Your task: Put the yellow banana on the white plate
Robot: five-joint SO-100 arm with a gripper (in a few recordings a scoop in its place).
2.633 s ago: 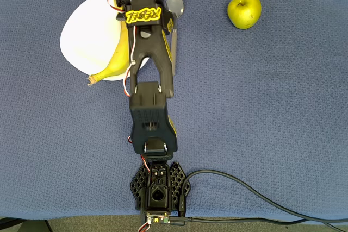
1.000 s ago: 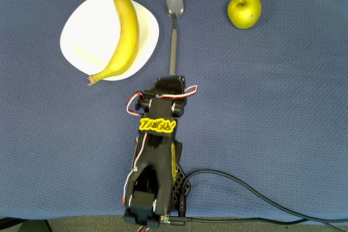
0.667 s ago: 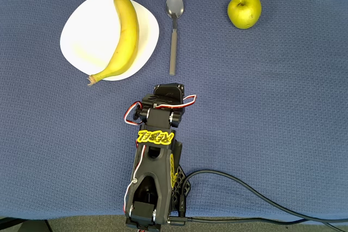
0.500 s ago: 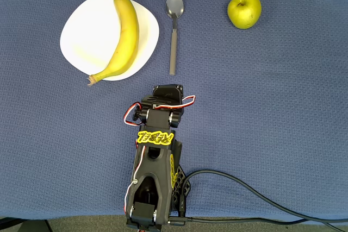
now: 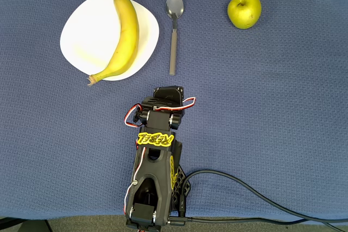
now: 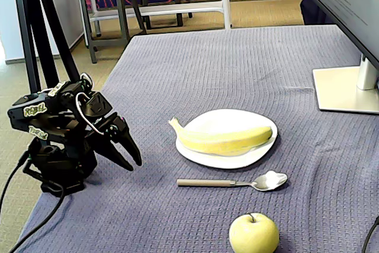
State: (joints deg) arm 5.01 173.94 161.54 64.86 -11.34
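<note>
The yellow banana (image 5: 126,33) lies diagonally across the white plate (image 5: 81,31), its brownish stem tip poking past the plate's near edge; the fixed view shows the banana (image 6: 228,139) resting on the plate (image 6: 237,161). My gripper (image 6: 135,165) hangs low over the cloth, on the near side of the plate, pointing down toward it. Its two dark fingers stand a narrow gap apart with nothing between them. From overhead the gripper (image 5: 167,92) is folded back near the arm's base, below the plate.
A metal spoon (image 5: 173,31) lies right of the plate in the overhead view, and a yellow-green apple (image 5: 244,10) sits further right. A black cable (image 5: 261,199) runs from the arm's base. A monitor foot (image 6: 346,90) stands at the back right.
The arm has drawn back from over the plate to its base, leaving the banana lying on the plate. In the last half second it has barely moved.
</note>
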